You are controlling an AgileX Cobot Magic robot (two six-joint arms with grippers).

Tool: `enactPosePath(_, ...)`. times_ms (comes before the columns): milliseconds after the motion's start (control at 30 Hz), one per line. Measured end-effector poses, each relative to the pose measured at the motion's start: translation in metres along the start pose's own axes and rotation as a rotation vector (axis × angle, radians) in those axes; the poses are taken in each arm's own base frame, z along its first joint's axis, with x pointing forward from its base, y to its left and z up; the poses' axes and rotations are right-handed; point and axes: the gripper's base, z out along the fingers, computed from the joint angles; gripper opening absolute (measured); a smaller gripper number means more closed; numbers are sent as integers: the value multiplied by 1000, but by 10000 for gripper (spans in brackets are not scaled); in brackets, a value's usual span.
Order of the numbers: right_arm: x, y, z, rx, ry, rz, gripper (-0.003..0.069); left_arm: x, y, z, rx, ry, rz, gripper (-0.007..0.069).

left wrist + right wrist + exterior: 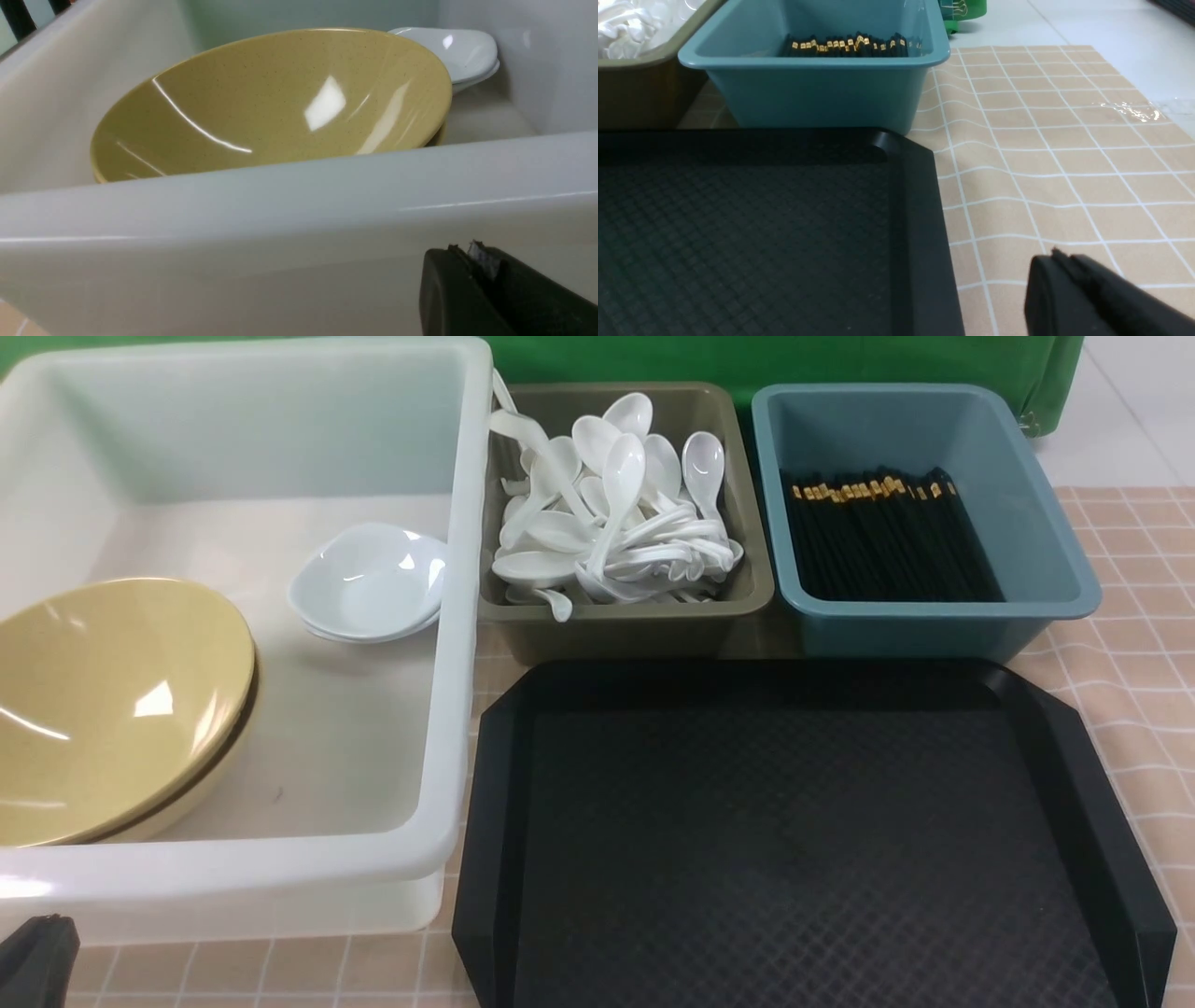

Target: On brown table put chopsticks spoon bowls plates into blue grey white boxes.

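The white tub (448, 709) holds stacked yellow bowls (112, 709) leaning at its left and stacked white plates (369, 581) at its right; both also show in the left wrist view, bowls (271, 102) and plates (462, 51). The olive-grey bin (625, 616) is heaped with white spoons (616, 513). The teal-blue bin (934, 616) holds black chopsticks (887, 537) with gold ends. My left gripper (462, 252) is shut and empty, outside the tub's near wall (280, 224); it shows at the front view's bottom left corner (42, 943). My right gripper (1057, 256) is shut and empty above the checked cloth.
A black diamond-textured tray (803, 840) lies in front of the two smaller bins, with nothing on it. The checked tan cloth of the table (1139, 663) shows to the right of the tray. A green cloth hangs behind the bins.
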Motion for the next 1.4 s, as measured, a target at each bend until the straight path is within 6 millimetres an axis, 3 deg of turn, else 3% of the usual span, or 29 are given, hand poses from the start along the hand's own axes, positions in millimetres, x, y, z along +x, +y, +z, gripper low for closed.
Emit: enactPosePath(1400,0,0,0,0,0,0,100,0,0,0,1,0,-24,2)
